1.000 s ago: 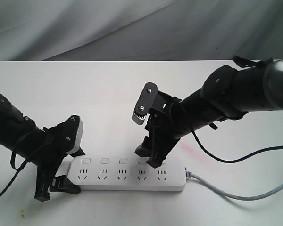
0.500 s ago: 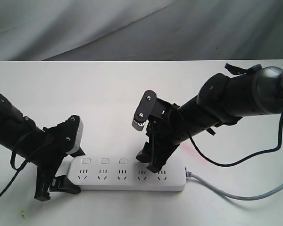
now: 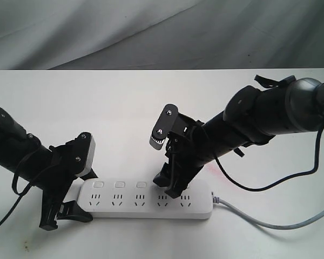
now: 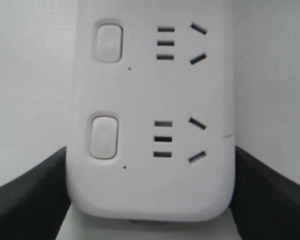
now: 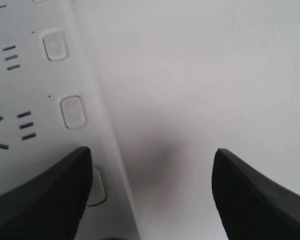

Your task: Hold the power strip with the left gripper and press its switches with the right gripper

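Lying flat along the near side of the table, the power strip has its grey cord trailing off to the right. The left gripper is clamped across the strip's left end, one finger on each long edge, and the left arm slants low away to the left. Beyond the sockets run the switches. Three show bare, and the right gripper covers where the fourth sits. Its fingers stand apart and hold nothing: one tip lies over the strip by a half-hidden switch, the other hangs over bare table. Whether that tip bears on the button I cannot quite tell. To press well, I'd say it should come down square on the button's middle, short and straight, with the left clamp firm so the strip doesn't skate. The right arm slopes steeply down from the back right, wrist bent toward the strip. Behind hangs a grey cloth.
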